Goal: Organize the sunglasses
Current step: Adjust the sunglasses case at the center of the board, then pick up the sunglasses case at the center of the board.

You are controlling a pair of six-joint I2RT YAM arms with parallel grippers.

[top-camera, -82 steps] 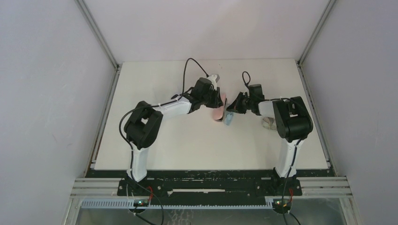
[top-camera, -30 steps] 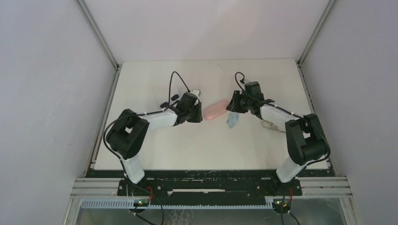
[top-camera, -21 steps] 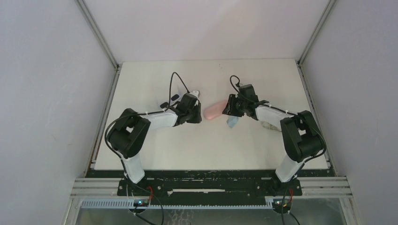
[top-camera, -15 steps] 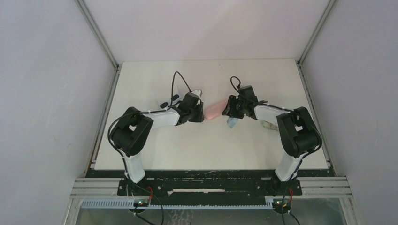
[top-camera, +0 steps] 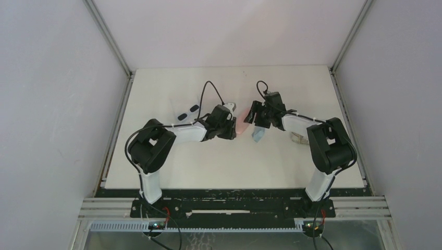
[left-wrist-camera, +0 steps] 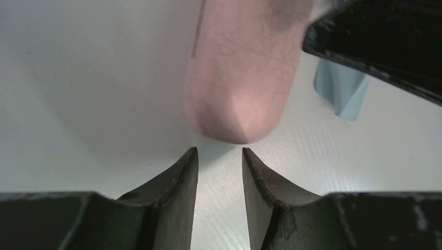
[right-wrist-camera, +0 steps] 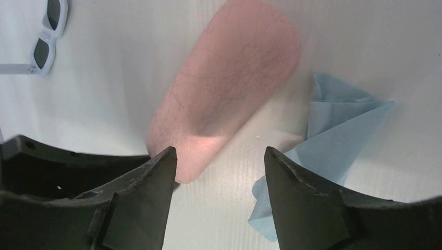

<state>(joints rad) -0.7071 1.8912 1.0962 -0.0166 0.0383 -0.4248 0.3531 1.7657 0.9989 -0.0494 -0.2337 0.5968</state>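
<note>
**A:** Where were the sunglasses?

**B:** The white-framed sunglasses (right-wrist-camera: 49,32) lay flat on the table (top-camera: 182,156), apart from the pink case (right-wrist-camera: 229,83), off its long left side. I could not make out the black pair in any view.

**A:** And the grippers?

**B:** Both were at the case. The left gripper (left-wrist-camera: 219,165) sat low just off one rounded end, its jaws a narrow gap apart with nothing between them. The case's long axis ran straight away from that gripper. The right gripper (right-wrist-camera: 220,156) hung above the case with its jaws spread wide and gripping nothing, and the case ran slantwise under it.

**A:** Anything inside the case?

**B:** It lay shut, showing only a seam along its side, so I couldn't tell what it held. A crumpled light-blue cloth (right-wrist-camera: 326,135) lay just beside it on the right arm's side. I couldn't tell whether the two touched.

**A:** So what did the next move depend on?

**B:** As I judged it, on the case lying lengthwise between the two grippers, so each could take an end or a half to open it. For fetching the white pair, the left arm was the nearer one.
</note>
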